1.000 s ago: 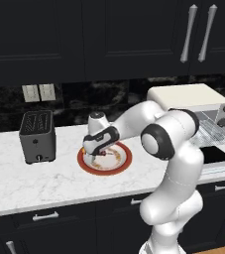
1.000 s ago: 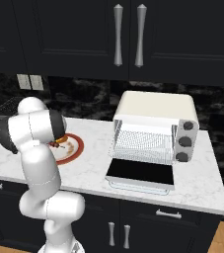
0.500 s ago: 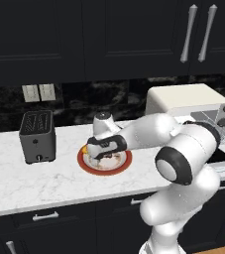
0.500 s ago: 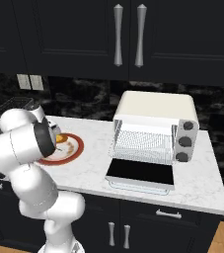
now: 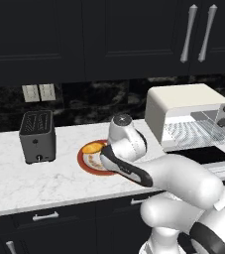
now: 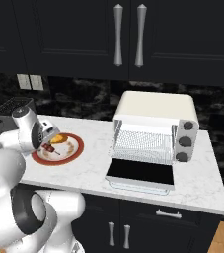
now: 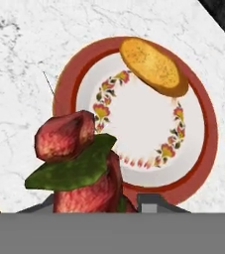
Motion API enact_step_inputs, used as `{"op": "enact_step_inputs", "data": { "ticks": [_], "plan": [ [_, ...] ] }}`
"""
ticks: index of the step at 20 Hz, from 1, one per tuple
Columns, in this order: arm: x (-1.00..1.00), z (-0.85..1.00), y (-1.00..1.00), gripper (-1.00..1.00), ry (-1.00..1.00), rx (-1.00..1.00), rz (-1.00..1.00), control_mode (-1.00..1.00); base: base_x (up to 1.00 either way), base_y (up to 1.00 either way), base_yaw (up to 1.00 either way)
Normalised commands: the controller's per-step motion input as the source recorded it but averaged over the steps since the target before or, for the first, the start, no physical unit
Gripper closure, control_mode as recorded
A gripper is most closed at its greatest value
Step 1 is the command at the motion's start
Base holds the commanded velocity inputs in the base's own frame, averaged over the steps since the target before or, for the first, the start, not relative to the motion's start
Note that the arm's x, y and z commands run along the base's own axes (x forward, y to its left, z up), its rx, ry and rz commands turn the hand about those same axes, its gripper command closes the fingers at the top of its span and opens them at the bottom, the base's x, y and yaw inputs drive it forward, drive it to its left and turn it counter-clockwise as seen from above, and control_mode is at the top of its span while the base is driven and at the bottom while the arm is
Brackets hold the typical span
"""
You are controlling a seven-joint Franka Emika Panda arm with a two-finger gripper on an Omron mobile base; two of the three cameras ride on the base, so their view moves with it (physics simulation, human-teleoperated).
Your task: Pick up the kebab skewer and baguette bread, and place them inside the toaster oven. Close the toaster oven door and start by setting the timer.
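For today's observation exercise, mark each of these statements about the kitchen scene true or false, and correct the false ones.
1. The toaster oven door is shut. False: it lies folded down, open.
2. The baguette bread lies on the rim of the plate. True.
3. The kebab skewer lies inside the toaster oven. False: it is at the hand, above the plate's edge.
4. A slot toaster stands on the counter. True.
5. The plate has a blue rim. False: it is red.
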Motion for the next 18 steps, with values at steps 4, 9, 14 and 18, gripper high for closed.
{"op": "enact_step_inputs", "data": {
  "ticks": [4, 9, 14, 18],
  "plan": [
    [-0.35, 0.61, -0.89, 1.0, 0.0, 0.07, -0.29, -1.0, 0.0, 0.0, 0.0],
    [-0.36, 0.5, -0.96, 1.0, 0.0, 0.05, -0.29, -1.0, 0.0, 0.0, 0.0],
    [-0.02, 0.57, -1.0, 1.0, 0.06, 0.07, -0.27, -1.0, 0.0, 0.0, 0.0],
    [0.0, 0.38, -1.0, 1.0, 0.07, 0.17, -0.32, -1.0, 0.0, 0.0, 0.0]
  ]
}}
